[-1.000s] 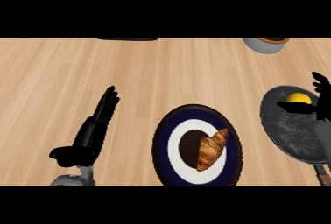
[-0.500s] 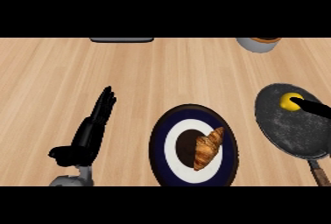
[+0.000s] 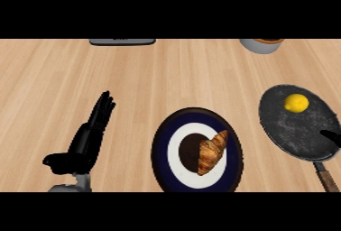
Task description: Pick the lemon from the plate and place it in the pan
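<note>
The yellow lemon [image 3: 296,103] lies in the dark pan [image 3: 293,131] at the right, toward its far side, with nothing touching it. A dark-rimmed plate [image 3: 166,144] with a white ring sits at the bottom centre and carries a croissant [image 3: 212,152]. My left hand [image 3: 85,137] rests open at the lower left, fingers straight and pointing away. Of my right hand [image 3: 329,136] only black fingertips show at the right edge, over the pan's near rim and apart from the lemon.
The pan's handle [image 3: 326,177] runs toward the lower right corner. A grey cup [image 3: 261,45] stands at the far right edge of the counter. A dark flat object [image 3: 122,41] lies at the far edge, left of centre.
My right hand has let go of the lemon and drawn back toward the lower right, almost out of view. The lemon stays in the pan. The left hand has not moved.
</note>
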You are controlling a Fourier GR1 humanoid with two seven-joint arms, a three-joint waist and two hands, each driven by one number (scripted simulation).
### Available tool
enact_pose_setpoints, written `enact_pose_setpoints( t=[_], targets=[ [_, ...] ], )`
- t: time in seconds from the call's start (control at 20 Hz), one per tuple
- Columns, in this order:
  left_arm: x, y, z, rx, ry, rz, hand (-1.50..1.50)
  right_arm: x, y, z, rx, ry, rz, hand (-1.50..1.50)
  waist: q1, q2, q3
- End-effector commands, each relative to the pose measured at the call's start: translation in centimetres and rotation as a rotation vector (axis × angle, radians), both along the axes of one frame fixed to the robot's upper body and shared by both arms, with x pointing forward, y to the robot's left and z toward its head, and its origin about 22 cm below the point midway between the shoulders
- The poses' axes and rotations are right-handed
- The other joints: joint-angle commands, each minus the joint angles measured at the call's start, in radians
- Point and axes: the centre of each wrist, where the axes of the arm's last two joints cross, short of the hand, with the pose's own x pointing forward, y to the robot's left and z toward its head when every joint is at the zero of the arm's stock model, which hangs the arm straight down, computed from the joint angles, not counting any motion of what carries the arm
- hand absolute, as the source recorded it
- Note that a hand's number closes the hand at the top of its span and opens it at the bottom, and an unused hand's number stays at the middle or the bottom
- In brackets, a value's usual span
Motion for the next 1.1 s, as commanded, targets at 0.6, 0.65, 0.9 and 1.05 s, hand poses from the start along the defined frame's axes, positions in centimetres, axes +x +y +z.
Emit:
enact_pose_setpoints(
  t=[0.6, 0.65, 0.9, 1.05],
  targets=[
    [0.5, 0.1, -0.1, 0.014, -0.025, -0.012, 0.0, -11.9, 1.3, 2.1, -0.048, -0.006, 0.108, -1.5, 0.009, 0.004, 0.0],
    [0.1, -1.5, 0.7, -0.009, -0.004, -0.016, 0.0, -11.1, 2.1, -0.3, -0.048, -0.002, 0.119, -1.5, 0.013, 0.005, 0.001],
    [0.3, -2.0, -1.1, 0.005, -0.013, 0.002, 0.0, -12.9, 1.8, 0.7, -0.067, 0.01, 0.091, -1.5, 0.012, 0.005, 0.001],
    [-0.1, 0.9, -1.8, 0.007, -0.01, -0.025, 0.0, -13.3, 4.2, 0.4, -0.121, 0.031, 0.077, -1.5, 0.012, 0.005, 0.0]
  ],
)
